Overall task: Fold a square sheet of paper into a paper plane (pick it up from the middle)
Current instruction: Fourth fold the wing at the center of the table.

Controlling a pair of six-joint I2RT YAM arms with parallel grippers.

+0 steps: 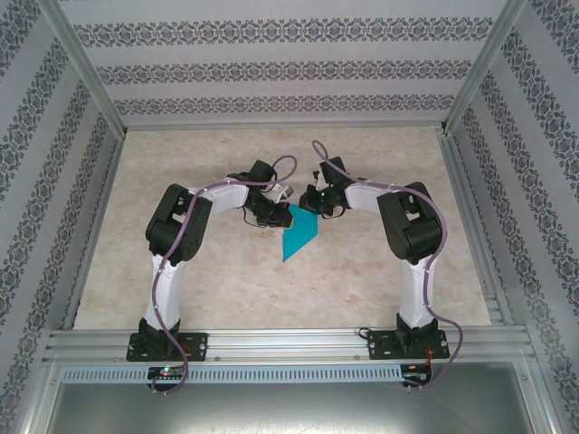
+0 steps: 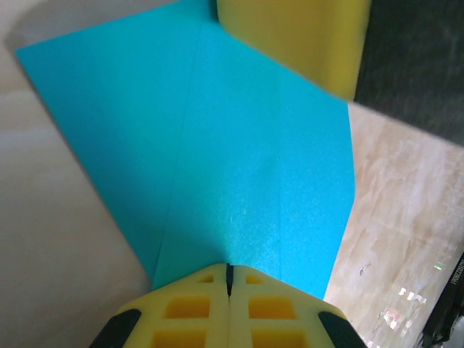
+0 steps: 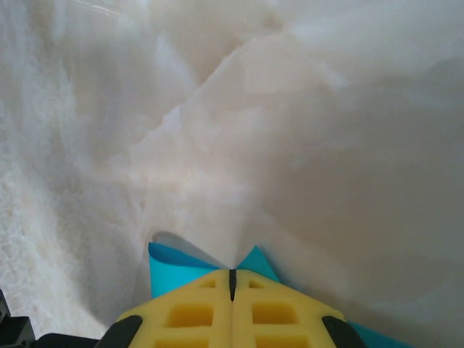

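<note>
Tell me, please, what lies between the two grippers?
The blue paper fills the stretch from the left gripper to the right gripper; the left wrist view shows this best.

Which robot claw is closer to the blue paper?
Neither: both touch it. The left gripper pinches the square sheet of paper at one edge; the right gripper pinches it close by.
</note>
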